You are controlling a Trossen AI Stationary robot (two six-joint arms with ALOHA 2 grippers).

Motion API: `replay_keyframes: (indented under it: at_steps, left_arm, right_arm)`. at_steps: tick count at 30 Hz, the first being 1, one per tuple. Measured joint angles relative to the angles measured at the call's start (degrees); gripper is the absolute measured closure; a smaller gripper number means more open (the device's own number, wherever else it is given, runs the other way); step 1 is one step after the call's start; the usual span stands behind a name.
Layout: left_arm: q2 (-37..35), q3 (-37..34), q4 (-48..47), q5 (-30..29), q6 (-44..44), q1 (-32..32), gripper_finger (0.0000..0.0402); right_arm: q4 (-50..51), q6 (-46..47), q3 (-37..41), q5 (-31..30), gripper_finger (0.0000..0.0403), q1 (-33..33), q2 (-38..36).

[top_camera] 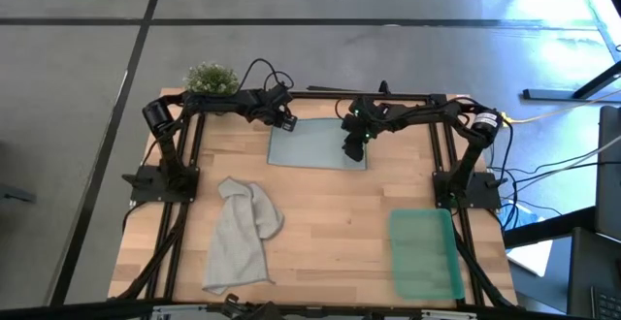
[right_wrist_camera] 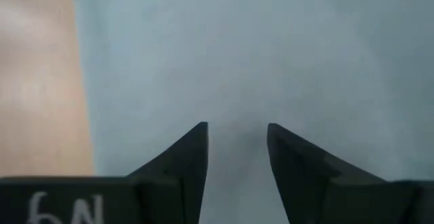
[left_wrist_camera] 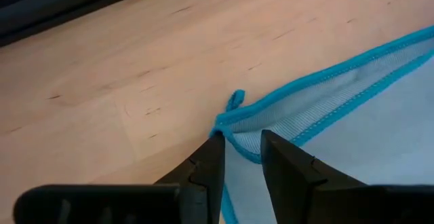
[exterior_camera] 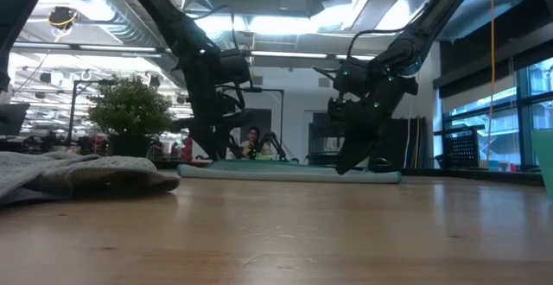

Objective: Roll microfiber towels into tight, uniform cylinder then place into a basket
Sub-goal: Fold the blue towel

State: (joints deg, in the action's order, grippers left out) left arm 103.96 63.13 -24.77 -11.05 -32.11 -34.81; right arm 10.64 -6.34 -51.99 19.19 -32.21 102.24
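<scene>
A pale blue towel (top_camera: 318, 145) lies spread at the far middle of the table, and the strip along its far edge (left_wrist_camera: 325, 95) is turned over. My left gripper (top_camera: 284, 120) stands open at the towel's far left corner (left_wrist_camera: 224, 123), slanting down. My right gripper (top_camera: 354, 149) is open over the towel's right part (right_wrist_camera: 237, 68), also slanting down. A grey towel (top_camera: 241, 235) lies crumpled at the near left. The green basket (top_camera: 425, 254) rests at the near right. My left gripper (left_wrist_camera: 241, 149) comes down slanting onto the towel's far left corner, its fingers astride the blue hem (left_wrist_camera: 239, 151). One fingertip (left_wrist_camera: 215, 149) meets the corner's outer edge and the other (left_wrist_camera: 271, 146) is on the cloth. The corner stays on the table. My right gripper (right_wrist_camera: 236, 132) has its fingertips (right_wrist_camera: 200, 132) down at the towel's top side near its right edge, slanting from above. The cloth between them (right_wrist_camera: 236, 115) lies flat, not gathered. In the low view the tips (exterior_camera: 346, 167) reach the towel; whether they press it I cannot tell.
A small potted plant (top_camera: 211, 78) stands at the far left corner. Black frame rails (top_camera: 184, 213) run along the table's left and right sides. Bare wood (top_camera: 330, 233) lies between the grey towel and the basket.
</scene>
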Motion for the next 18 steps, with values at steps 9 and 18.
replay_keyframes:
  at_steps: [9,18]
  left_arm:
    - [-6.95,-0.02,-0.68,1.66,8.33,0.0,0.0312]
    - [-6.72,0.03,-0.48,9.07,18.87,0.71,0.0312]
  right_arm:
    - [5.67,0.11,-0.02,5.8,0.025,0.02,0.0]
    - [9.22,-0.16,-0.13,6.13,0.025,1.52,-0.13]
